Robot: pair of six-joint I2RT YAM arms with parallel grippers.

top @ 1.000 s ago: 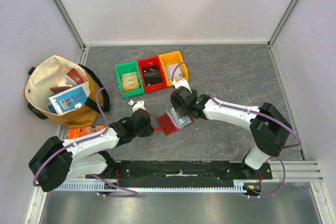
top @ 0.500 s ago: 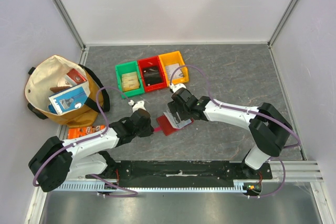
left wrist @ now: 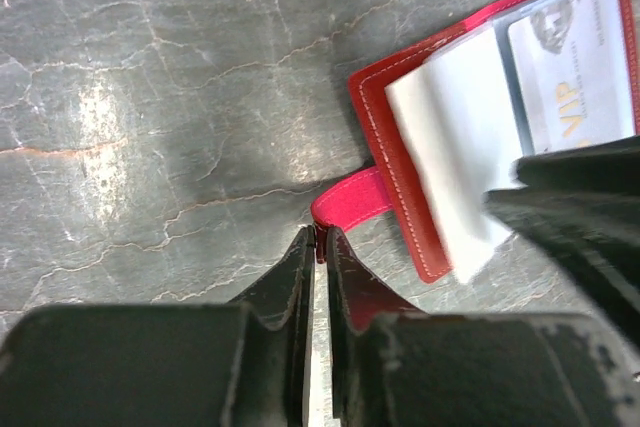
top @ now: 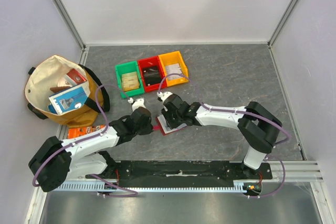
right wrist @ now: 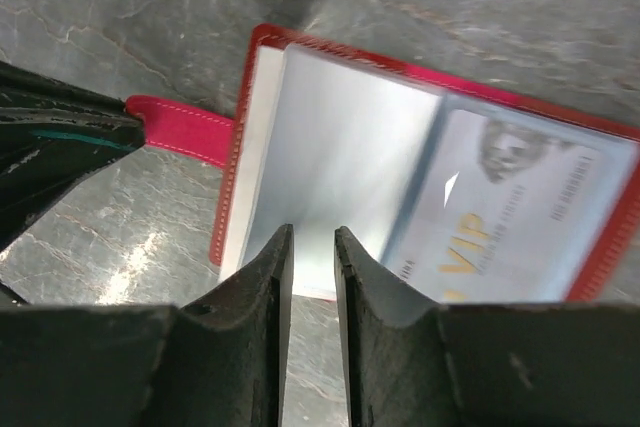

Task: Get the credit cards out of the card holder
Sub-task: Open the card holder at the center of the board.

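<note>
1. Left wrist view: our left tool [left wrist: 318, 239] is pinched together on the closing strap [left wrist: 350, 197] of the card holder [left wrist: 383, 147], which lies open on the desk [left wrist: 150, 97] between the two arms.
2. Meanwhile our right tool [right wrist: 310, 235] hangs over the near edge of the clear sleeves [right wrist: 350, 157], fingers a narrow gap apart. We can't tell if it's nipping a sleeve.
3. One VIP card [right wrist: 500, 237] sits in a pocket.
4. We reckon it's light and floppy, with slippery sleeves and a stiff card. So pin the cover and pull the card by whichever edge pokes out.
</note>
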